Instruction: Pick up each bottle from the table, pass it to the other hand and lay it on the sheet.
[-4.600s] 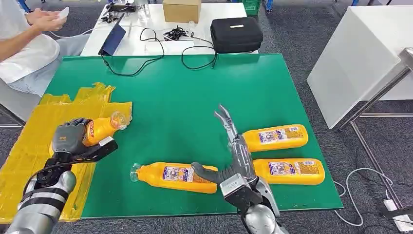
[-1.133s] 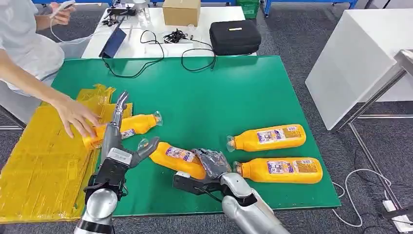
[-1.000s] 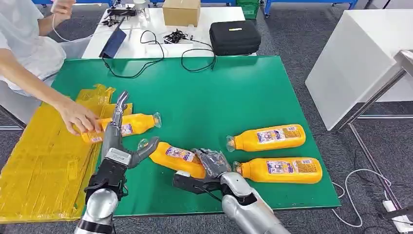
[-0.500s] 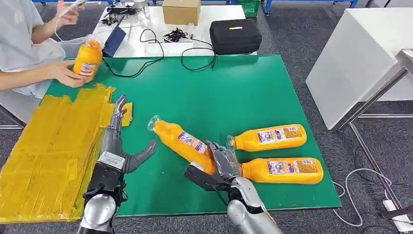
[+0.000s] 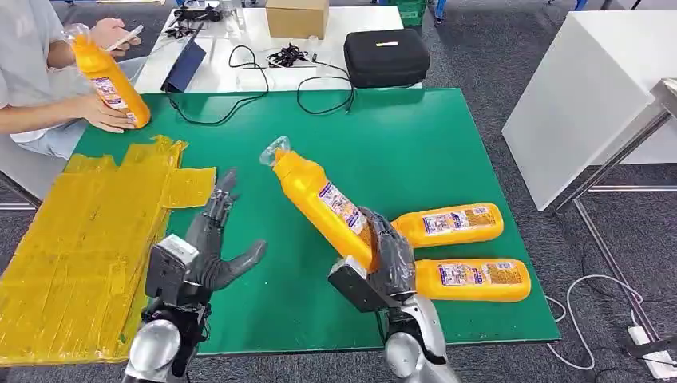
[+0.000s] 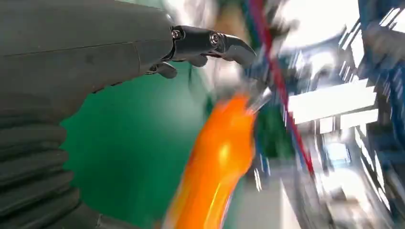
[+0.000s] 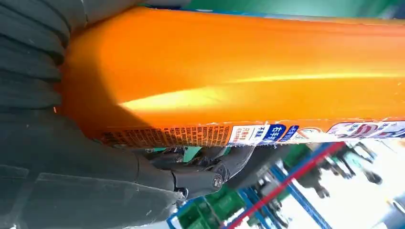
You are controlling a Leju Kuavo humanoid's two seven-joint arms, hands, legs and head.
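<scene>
My right hand (image 5: 389, 259) grips the base of an orange bottle (image 5: 323, 202) and holds it tilted above the green table (image 5: 415, 152), cap pointing up and to the left. The right wrist view has that bottle (image 7: 239, 76) close up in the dark fingers (image 7: 210, 174). My left hand (image 5: 206, 251) is open with its fingers spread, above the table's front left beside the yellow sheet (image 5: 80, 247). The left wrist view shows the bottle (image 6: 215, 167) blurred beyond the fingers (image 6: 210, 43). Two more orange bottles (image 5: 451, 224) (image 5: 483, 280) lie side by side at the front right.
A person at the far left holds another orange bottle (image 5: 108, 76) upright at the table's back left corner. Behind the green table a white table (image 5: 255, 40) carries a black case (image 5: 386, 57), a cardboard box (image 5: 297, 16) and cables. A white cabinet (image 5: 591, 96) stands to the right.
My right hand has lifted its bottle off the table and tilted it steeply upward. The person took the bottle from the sheet to the far left. My left hand turned and spread.
</scene>
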